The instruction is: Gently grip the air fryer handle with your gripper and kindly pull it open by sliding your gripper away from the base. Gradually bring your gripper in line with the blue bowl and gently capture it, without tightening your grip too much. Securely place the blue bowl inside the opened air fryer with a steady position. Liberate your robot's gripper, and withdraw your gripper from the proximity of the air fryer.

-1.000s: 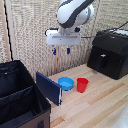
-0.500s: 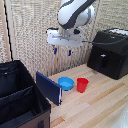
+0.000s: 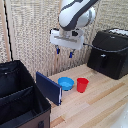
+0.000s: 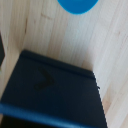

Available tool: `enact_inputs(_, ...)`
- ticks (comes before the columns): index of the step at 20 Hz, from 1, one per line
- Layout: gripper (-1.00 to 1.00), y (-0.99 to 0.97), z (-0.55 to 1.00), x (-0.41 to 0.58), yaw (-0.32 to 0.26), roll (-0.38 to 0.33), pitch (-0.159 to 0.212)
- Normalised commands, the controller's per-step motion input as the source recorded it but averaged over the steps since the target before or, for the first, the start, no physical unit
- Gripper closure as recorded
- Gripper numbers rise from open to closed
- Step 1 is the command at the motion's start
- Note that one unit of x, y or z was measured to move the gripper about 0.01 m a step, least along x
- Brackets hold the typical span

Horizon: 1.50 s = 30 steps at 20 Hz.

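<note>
exterior and wrist views of the opening step. the gripper (image 3: 63,51) hangs high above the wooden table (image 3: 105,102), its two blue-tipped fingers (image 3: 58,50) apart and holding nothing. the air fryer (image 3: 111,52) stands well apart from the gripper, toward the exterior view's right and lower than it, with its drawer apparently shut flush and the air fryer handle (image 3: 103,57) showing only as a short dark bar on the front face, too small to read in detail. the blue bowl (image 3: 65,83) rests on the table well below the gripper, touching or just beside the red cup (image 3: 82,85), and beside the dark-blue flat panel (image 3: 48,88) that leans at the large black fabric-sided case (image 3: 17,100); in the wrist view the bowl (image 4: 77,5) appears only as a partial disc at the frame edge, beyond the panel (image 4: 50,85). judged from this layout, the first step, gripping the handle, is not yet done. the next move calls for travel across and down toward the fryer's front, fingers kept apart, aligned to straddle the bar before closing lightly and pulling away from the base.
</note>
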Motion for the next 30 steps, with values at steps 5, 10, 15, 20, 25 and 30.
enact_inputs(5,-1.00,0.10,-0.10,-0.028,0.001,-0.375,-0.033)
enact_inputs(10,-1.00,0.08,-0.10,-0.070,0.000,-0.375,-0.028)
enact_inputs(15,-1.00,0.00,-0.11,-0.014,0.010,-0.375,-0.050)
enact_inputs(20,-1.00,-0.15,-0.12,0.000,0.083,-0.363,-0.090)
enact_inputs(25,-1.00,-0.37,-0.21,0.000,0.108,-0.269,-0.095)
enact_inputs(30,-1.00,-0.49,-0.24,-0.024,0.071,-0.171,-0.090)
